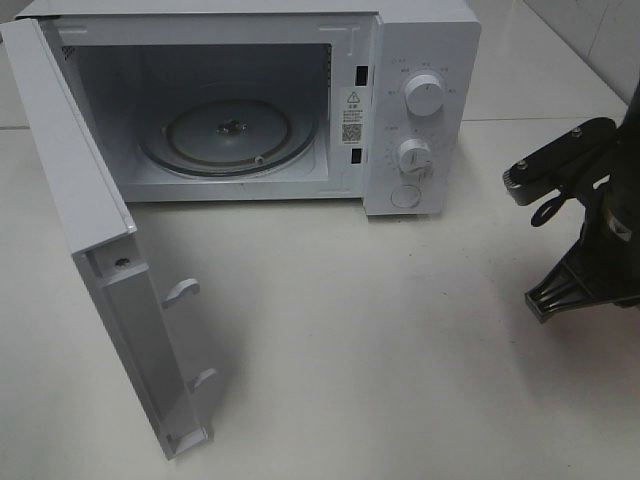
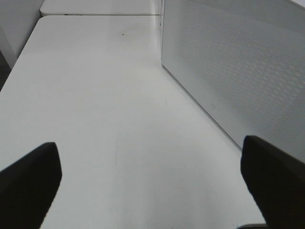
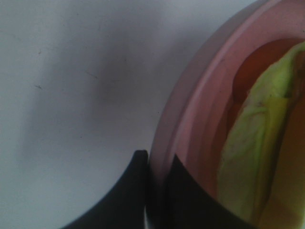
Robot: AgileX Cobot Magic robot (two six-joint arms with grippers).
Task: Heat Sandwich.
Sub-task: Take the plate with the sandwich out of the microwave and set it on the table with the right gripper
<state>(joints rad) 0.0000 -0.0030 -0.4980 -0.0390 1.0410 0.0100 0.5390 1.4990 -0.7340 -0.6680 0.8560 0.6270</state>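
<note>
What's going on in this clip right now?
The microwave sits on the white table with its door swung wide open and the glass turntable bare. The right gripper has its jaws shut on the rim of the pink plate carrying the sandwich, out of the overhead view. The left gripper hangs open beside the door, holding nothing.

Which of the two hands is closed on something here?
The right hand: its fingers pinch the rim of the pink plate carrying the sandwich. The left hand is wide open over bare table beside the microwave door.
</note>
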